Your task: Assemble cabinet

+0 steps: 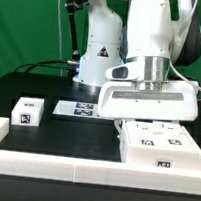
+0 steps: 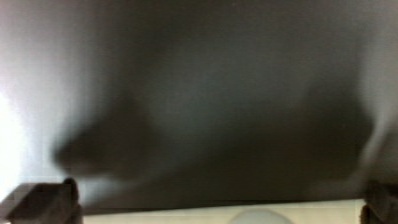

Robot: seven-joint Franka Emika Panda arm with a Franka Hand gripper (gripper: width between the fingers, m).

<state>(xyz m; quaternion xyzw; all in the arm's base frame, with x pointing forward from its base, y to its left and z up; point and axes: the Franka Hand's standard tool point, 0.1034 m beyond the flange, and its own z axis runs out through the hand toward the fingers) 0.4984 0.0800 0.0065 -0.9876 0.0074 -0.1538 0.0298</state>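
The cabinet body is a large white box with black-and-white tags, lying at the exterior view's lower right. My gripper hangs straight down just over its far edge, and its fingertips are hidden behind the white box. In the wrist view my gripper is open wide, with one dark finger at each side and nothing between them. A blurred pale surface lies close below, and dark table lies beyond it. A small white tagged block sits apart at the exterior view's left.
The marker board lies flat on the black table in front of the robot base. A low white rail runs along the front and left table edges.
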